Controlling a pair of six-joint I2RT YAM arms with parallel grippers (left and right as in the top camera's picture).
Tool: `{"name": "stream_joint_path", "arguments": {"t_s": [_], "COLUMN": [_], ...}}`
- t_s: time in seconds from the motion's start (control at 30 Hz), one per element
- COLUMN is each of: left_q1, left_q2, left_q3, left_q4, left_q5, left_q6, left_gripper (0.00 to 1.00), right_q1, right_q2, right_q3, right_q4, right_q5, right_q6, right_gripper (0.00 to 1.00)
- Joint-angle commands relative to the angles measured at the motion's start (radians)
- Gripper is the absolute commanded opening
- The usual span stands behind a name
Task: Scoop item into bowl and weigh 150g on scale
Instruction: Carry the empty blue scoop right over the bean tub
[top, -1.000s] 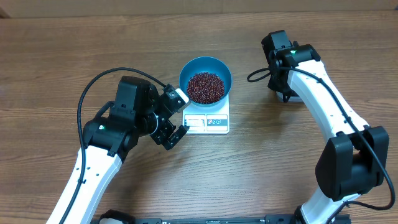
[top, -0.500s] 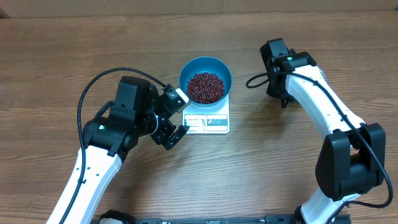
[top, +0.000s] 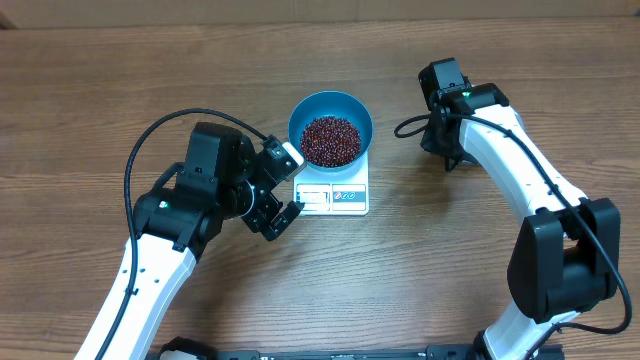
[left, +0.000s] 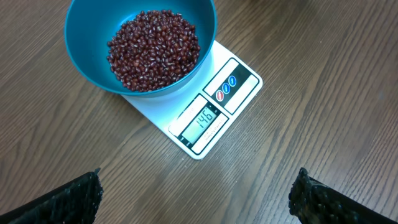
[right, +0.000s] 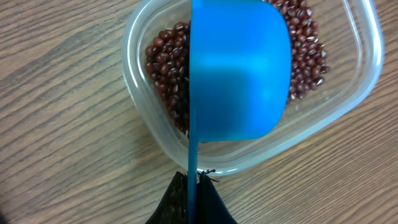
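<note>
Weighing small dark red-brown beans (left: 155, 50) — heaped in round teal-blue bowl (left: 87, 43) on small white square scale (left: 214, 102), display 146.
Left gripper (left: 196, 196) hangs near scale, jaws wide, empty — right gripper (right: 193, 199) pinches handle of blue plastic scoop (right: 239, 68) over clear plastic tub (right: 140, 137) of beans.

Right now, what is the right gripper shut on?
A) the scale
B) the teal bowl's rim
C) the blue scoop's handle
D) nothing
C: in the right wrist view the right gripper pinches the handle of the blue scoop, which sits over the clear tub of beans.
</note>
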Motion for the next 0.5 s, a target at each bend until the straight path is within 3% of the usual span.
{"name": "stream_joint_path", "arguments": {"t_s": [0.0,0.47], "left_q1": [-0.006,-0.006], "left_q2": [-0.002,-0.002], "left_q3": [-0.009,-0.009], "left_q4": [-0.001,-0.001], "left_q5": [-0.004,-0.004], "left_q6": [-0.014,-0.014], "left_gripper": [1.00,0.99], "right_q1": [0.002,-0.105], "right_q2": [0.000,-0.062], "right_q3": [-0.005,-0.005], "right_q4": [0.006,0.010], "right_q5": [-0.032,-0.187], "right_q6": [-0.004,0.001], "right_gripper": [0.04,0.04]}}
